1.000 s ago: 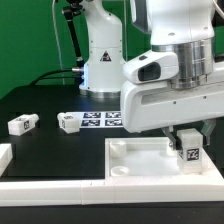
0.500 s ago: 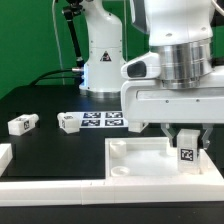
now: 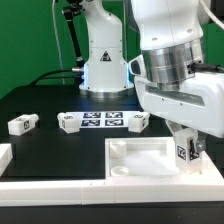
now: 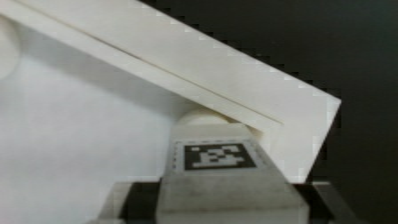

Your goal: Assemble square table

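Note:
The white square tabletop (image 3: 135, 160) lies in front of the exterior view, rim up. My gripper (image 3: 186, 152) is shut on a white tagged leg block (image 3: 185, 151) and holds it tilted over the top's corner at the exterior view's right. In the wrist view the leg (image 4: 219, 160) sits between my dark fingers (image 4: 139, 200), its tag facing the camera, its far end at the tabletop's corner (image 4: 267, 100). Three other leg blocks lie on the black table: one (image 3: 21, 123) at the exterior view's left, one (image 3: 67, 122) in the middle, one (image 3: 138, 122) beside my arm.
The marker board (image 3: 103, 120) lies flat behind the tabletop. A white border rail (image 3: 60, 186) runs along the front, with another piece (image 3: 4, 155) at the exterior view's left. A robot base (image 3: 100, 60) stands at the back.
My wrist has tilted and turned, so the held leg now leans over the tabletop's corner. A third leg block, hidden behind my arm before, now shows.

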Available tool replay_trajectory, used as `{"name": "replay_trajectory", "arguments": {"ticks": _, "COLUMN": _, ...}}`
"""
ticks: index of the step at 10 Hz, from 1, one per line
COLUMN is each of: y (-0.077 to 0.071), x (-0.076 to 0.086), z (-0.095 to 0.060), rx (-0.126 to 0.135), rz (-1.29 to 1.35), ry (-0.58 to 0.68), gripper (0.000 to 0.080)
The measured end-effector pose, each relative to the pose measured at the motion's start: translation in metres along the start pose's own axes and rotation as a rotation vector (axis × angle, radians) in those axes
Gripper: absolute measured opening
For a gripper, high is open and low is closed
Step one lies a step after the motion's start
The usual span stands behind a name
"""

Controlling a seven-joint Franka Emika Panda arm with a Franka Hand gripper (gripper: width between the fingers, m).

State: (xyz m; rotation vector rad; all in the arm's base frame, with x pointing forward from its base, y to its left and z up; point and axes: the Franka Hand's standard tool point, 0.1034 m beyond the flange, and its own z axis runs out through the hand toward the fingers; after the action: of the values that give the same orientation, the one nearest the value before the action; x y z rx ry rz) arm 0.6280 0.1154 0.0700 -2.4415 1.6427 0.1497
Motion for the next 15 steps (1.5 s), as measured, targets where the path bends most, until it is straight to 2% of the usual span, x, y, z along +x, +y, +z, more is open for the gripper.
{"name": "replay_trajectory", "arguments": {"ticks": 1, "y": 0.000, "x": -0.001, "z": 0.000, "rx": 0.002, "rz": 0.071, "ry": -0.002, "gripper": 0.0291}}
{"name": "replay_trajectory", "arguments": {"ticks": 2, "y": -0.001, "x": -0.002, "z": 0.002, "rx": 0.020, "rz": 0.239, "ry": -0.009, "gripper": 0.0291}}
{"name": "replay_trajectory", "arguments": {"ticks": 3, "y": -0.002, "x": -0.007, "z": 0.004, "rx": 0.061, "rz": 0.509, "ry": -0.019, "gripper": 0.0291}}
{"name": "replay_trajectory", "arguments": {"ticks": 4, "y": -0.003, "x": -0.008, "z": 0.005, "rx": 0.078, "rz": 0.511, "ry": -0.013, "gripper": 0.0291}}
{"name": "replay_trajectory", "arguments": {"ticks": 5, "y": -0.003, "x": -0.007, "z": 0.005, "rx": 0.077, "rz": 0.445, "ry": -0.010, "gripper": 0.0352}}
{"name": "replay_trajectory", "arguments": {"ticks": 6, "y": -0.003, "x": -0.008, "z": 0.005, "rx": 0.076, "rz": 0.440, "ry": -0.010, "gripper": 0.0487}}
{"name": "replay_trajectory", "arguments": {"ticks": 7, "y": -0.002, "x": -0.010, "z": 0.006, "rx": 0.070, "rz": 0.296, "ry": -0.003, "gripper": 0.0487}}
{"name": "replay_trajectory", "arguments": {"ticks": 8, "y": 0.000, "x": -0.014, "z": 0.006, "rx": 0.019, "rz": 0.067, "ry": -0.001, "gripper": 0.0613}}
{"name": "replay_trajectory", "arguments": {"ticks": 9, "y": -0.002, "x": -0.016, "z": 0.006, "rx": -0.020, "rz": -0.121, "ry": 0.000, "gripper": 0.0638}}
{"name": "replay_trajectory", "arguments": {"ticks": 10, "y": -0.004, "x": -0.015, "z": 0.006, "rx": -0.010, "rz": -0.174, "ry": 0.000, "gripper": 0.0638}}
{"name": "replay_trajectory", "arguments": {"ticks": 13, "y": -0.003, "x": -0.012, "z": 0.005, "rx": -0.015, "rz": -0.417, "ry": 0.002, "gripper": 0.0649}}
{"name": "replay_trajectory", "arguments": {"ticks": 14, "y": 0.001, "x": -0.003, "z": 0.002, "rx": -0.039, "rz": -0.615, "ry": 0.011, "gripper": 0.0649}}
{"name": "replay_trajectory", "arguments": {"ticks": 15, "y": 0.001, "x": 0.004, "z": 0.000, "rx": -0.049, "rz": -0.765, "ry": 0.023, "gripper": 0.0649}}
